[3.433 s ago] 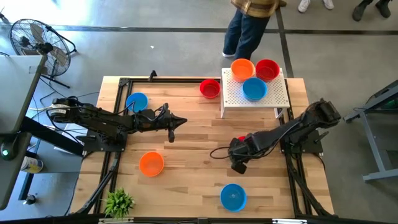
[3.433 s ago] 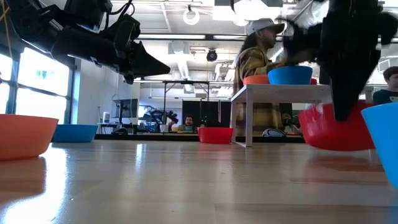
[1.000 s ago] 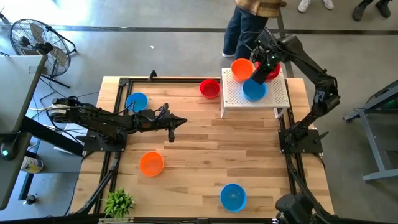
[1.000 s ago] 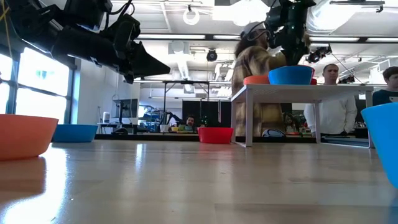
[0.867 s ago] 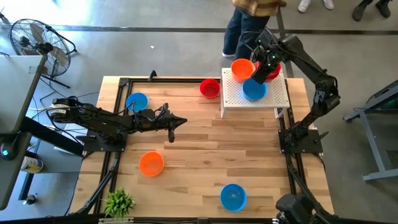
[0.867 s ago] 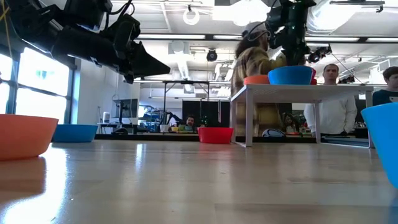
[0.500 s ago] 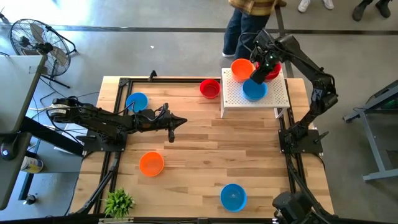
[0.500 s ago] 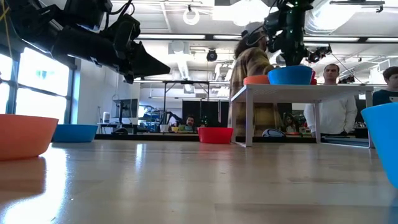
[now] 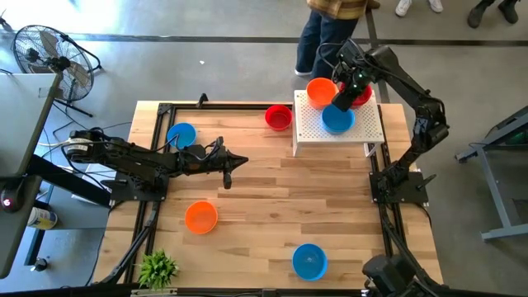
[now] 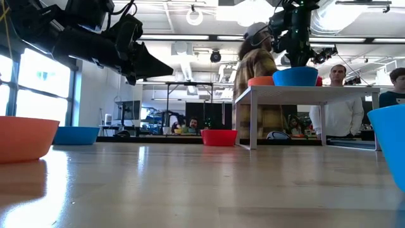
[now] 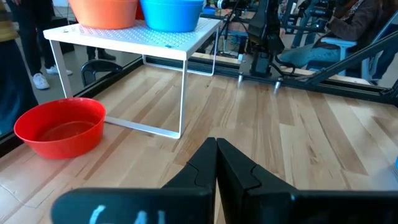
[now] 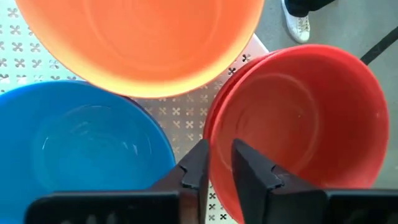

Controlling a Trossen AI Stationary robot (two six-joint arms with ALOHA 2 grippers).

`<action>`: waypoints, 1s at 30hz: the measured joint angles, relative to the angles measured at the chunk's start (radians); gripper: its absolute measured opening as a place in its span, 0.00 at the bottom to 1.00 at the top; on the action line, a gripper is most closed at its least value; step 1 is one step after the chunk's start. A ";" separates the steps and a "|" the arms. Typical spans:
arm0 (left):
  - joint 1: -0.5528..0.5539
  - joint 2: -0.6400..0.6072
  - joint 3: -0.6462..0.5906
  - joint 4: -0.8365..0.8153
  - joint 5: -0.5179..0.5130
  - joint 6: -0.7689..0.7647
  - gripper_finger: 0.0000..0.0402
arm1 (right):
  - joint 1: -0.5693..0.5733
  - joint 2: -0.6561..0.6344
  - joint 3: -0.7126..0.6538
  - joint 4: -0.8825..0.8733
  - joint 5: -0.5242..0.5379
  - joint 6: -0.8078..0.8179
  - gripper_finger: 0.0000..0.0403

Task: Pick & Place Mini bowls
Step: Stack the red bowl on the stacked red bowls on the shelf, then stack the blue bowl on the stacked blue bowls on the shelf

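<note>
Red round plastic mini bowl (image 12: 298,124), nested on another atop the white perforated stand (image 9: 363,128), is let go at its rim by the right gripper (image 12: 214,165), so placement seems done; left gripper (image 11: 216,155) idles clenched mid-table.

In the high view the right gripper (image 9: 350,87) covers most of the red bowl (image 9: 360,92). In the low view the frame's right edge crops a blue bowl (image 10: 391,142).
</note>
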 joint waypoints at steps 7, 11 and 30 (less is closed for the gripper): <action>0.000 0.000 0.000 0.000 0.000 0.000 0.00 | 0.000 -0.020 0.000 0.007 0.000 -0.027 0.20; 0.000 0.000 0.000 0.000 0.000 0.000 0.00 | 0.000 -0.056 0.001 0.018 -0.037 -0.050 0.15; 0.000 0.000 0.000 -0.020 0.000 0.000 0.00 | 0.124 -0.200 -0.006 0.337 -0.319 -0.044 0.00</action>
